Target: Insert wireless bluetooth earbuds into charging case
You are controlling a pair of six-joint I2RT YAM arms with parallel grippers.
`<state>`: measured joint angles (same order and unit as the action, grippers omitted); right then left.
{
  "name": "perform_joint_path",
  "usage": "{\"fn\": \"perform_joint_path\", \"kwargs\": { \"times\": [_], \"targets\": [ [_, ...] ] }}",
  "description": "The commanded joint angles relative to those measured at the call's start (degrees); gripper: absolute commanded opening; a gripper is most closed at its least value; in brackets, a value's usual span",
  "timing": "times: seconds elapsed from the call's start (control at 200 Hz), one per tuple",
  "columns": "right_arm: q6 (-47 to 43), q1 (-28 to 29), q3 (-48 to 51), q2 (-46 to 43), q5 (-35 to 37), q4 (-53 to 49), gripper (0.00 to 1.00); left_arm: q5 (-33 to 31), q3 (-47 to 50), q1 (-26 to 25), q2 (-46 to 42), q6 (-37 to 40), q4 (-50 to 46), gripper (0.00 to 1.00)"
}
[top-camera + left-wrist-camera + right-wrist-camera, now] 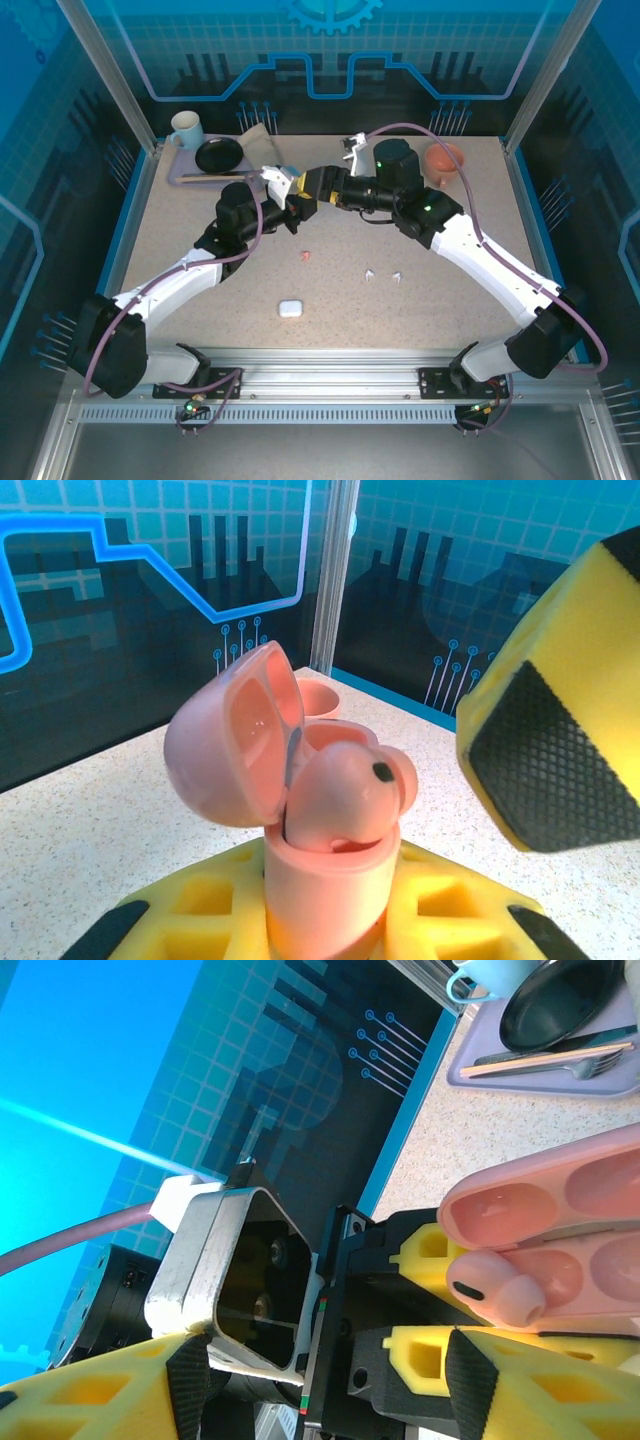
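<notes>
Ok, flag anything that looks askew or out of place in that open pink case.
The salmon-pink earbud in the open salmon-pink rounded plastic charging case looks askew: its bulb sticks up well above the rim at a tilt, so it does not look seated in its well. Nothing else stands out.

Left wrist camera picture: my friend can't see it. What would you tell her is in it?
An open pink charging case, lid tipped left, stands clamped in the left gripper, with a pink earbud poking out of it. A yellow-and-black finger of the right gripper hangs close on the right, not touching, above a speckled table.
</notes>
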<state>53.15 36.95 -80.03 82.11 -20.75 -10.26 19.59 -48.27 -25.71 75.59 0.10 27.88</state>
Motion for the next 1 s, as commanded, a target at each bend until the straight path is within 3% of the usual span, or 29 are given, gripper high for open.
{"fn": "perform_joint_path", "kwargs": {
  "times": [0.0,0.56,0.795,0.995],
  "targets": [
    [0.3,-2.2,-0.4,0.9,1.9,0.6,0.66,2.7,-0.1,-0.1,-0.5,1.0,2.0,0.00],
    [1.3,-2.9,2.0,-1.0,1.8,2.1,0.66,2.7,-0.4,-0.1,-0.6,0.8,2.2,0.00],
    [-5.7,-3.3,2.2,-6.1,6.3,-4.6,0.66,2.9,-0.8,-0.1,-0.4,0.9,2.0,0.00],
    [-3.0,-2.4,2.9,-5.7,4.6,-2.2,0.65,2.7,-1.2,-0.1,-0.3,1.0,1.8,0.00]
  ]
}}
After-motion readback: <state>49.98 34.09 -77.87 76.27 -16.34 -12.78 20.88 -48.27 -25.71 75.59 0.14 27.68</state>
